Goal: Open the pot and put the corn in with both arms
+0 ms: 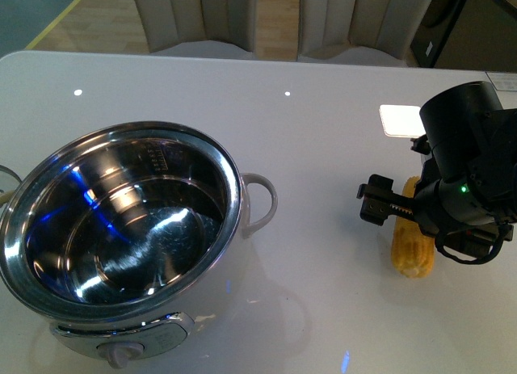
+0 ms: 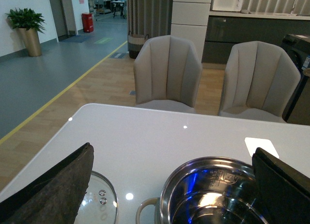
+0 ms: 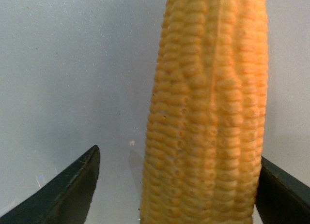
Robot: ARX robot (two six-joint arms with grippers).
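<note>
The steel pot (image 1: 121, 237) stands open and empty at the table's front left, with no lid on it. It also shows in the left wrist view (image 2: 213, 195). The glass lid (image 2: 99, 200) lies flat on the table beside the pot. My left gripper (image 2: 174, 190) is open and empty, held high and well back from the pot. The yellow corn (image 1: 412, 245) lies on the table at the right. My right gripper (image 1: 404, 212) is open right over it. In the right wrist view the corn (image 3: 208, 112) lies between the open fingers, closer to one of them.
The white table (image 1: 323, 132) has a bright light patch (image 1: 401, 119) at the back right. Two beige chairs (image 2: 167, 71) stand behind the far edge. The pot's pale side handle (image 1: 262, 204) points toward the corn.
</note>
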